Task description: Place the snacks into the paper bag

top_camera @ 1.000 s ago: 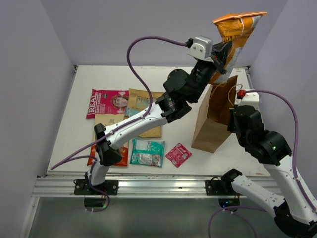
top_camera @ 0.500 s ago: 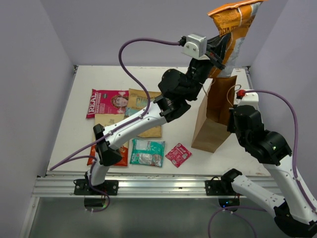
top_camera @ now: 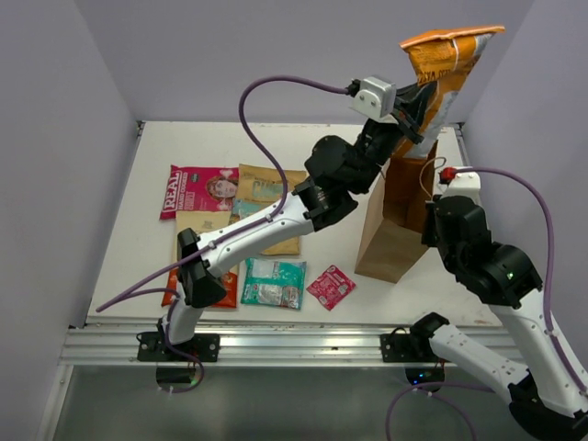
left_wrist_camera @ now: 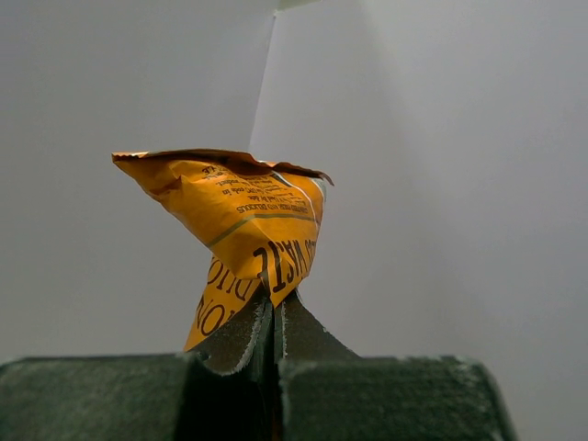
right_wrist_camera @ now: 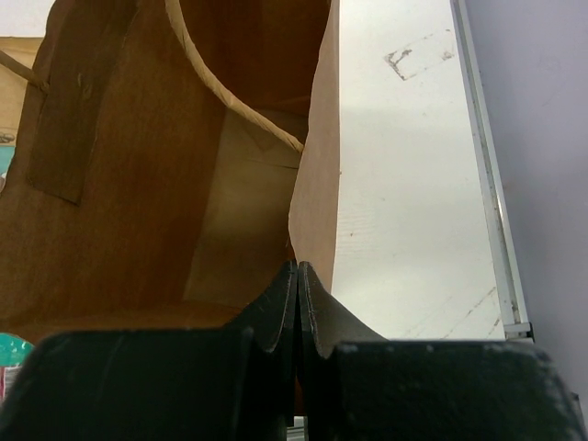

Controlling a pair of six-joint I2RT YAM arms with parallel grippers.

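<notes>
High above the paper bag [top_camera: 393, 230], my left gripper [left_wrist_camera: 276, 299] is shut on the side edge of the orange snack packet [top_camera: 448, 69] [left_wrist_camera: 248, 216], which stands up over the bag's open mouth. My right gripper [right_wrist_camera: 297, 268] is shut on the right edge of the paper bag's [right_wrist_camera: 138, 184] rim and holds it open. On the table lie the pink-red "REAL" packet [top_camera: 197, 190], a tan packet with a teal band [top_camera: 262, 186], the teal-green packet [top_camera: 273, 282] and the small pink-red sachet [top_camera: 331, 286]. A red-orange packet [top_camera: 227, 287] lies partly under the left arm.
The white table [top_camera: 184, 147] is walled at the left, back and right. A metal rail [right_wrist_camera: 487, 184] runs along its right edge close to the bag. The left arm's purple cable [top_camera: 266, 138] arcs over the snacks.
The left arm swung the orange packet slightly left and up, then back right over the bag mouth. The right arm and the bag have not moved.
</notes>
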